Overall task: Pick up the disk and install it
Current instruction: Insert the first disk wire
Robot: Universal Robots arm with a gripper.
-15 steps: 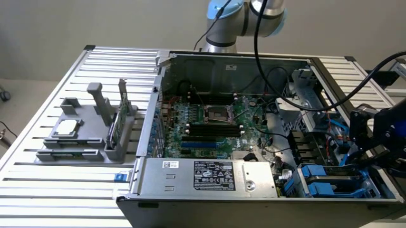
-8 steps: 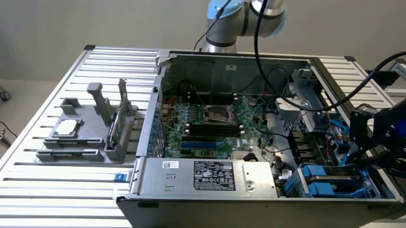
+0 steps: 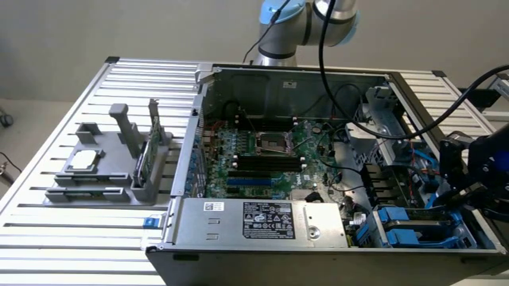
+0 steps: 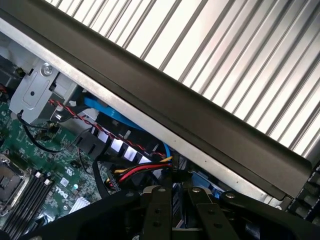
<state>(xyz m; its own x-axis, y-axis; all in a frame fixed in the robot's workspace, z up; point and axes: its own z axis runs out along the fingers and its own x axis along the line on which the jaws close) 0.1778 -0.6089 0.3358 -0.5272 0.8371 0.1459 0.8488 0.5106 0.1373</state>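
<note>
My fingers (image 4: 157, 212) are drawn almost together, with just a thin slit between them. They hang over the side wall (image 4: 200, 115) of the open computer case (image 3: 199, 119), on the exterior view's right and near the front corner. In the wrist view that dark wall runs slantwise just beyond my fingertips, with the slatted tabletop (image 4: 225, 50) on its far side. On its near side are a bundle of red, yellow and black wires (image 4: 140, 172) and a corner of the green motherboard (image 4: 30, 165).

The disk (image 3: 406, 232) lies inside the case, in the drive bay at the front corner on the exterior view's right. Its bright blue carrier frame shows around grey metal, just beside the silver power supply (image 3: 263, 220). It sits low in the bay, close under my wrist, and I cannot tell whether my fingers touch it.

Well apart, on the exterior view's left, a grey fixture (image 3: 104, 185) rests on the tabletop. It carries a small square silver chip (image 3: 83, 159) lying flat and a thin green card (image 3: 152, 140) standing upright.
</note>
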